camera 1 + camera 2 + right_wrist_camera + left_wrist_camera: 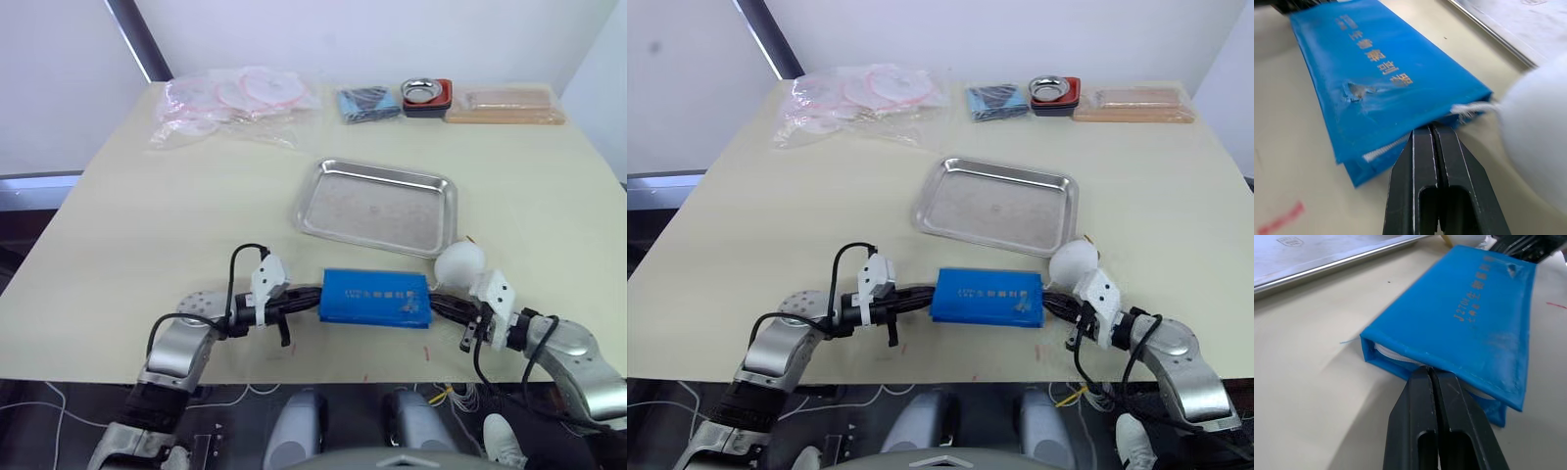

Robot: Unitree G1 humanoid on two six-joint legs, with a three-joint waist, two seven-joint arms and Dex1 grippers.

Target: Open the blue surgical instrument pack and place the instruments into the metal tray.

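Fingers [1422, 401] of the left gripper [1431, 373] and right gripper [1431, 128] are pressed together against opposite ends of the blue surgical instrument pack [375, 297], lying closed just before the metal tray [378, 207], a white ball [458, 262] touching its right end.

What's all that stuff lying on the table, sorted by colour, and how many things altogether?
Blue: 2 - blue surgical instrument pack, darker blue bundle
Silver: 2 - metal tray, small bowl in red holder
Clear with pink: 1 - bag pile
Tan: 1 - flat package
White: 1 - ball
Total: 7
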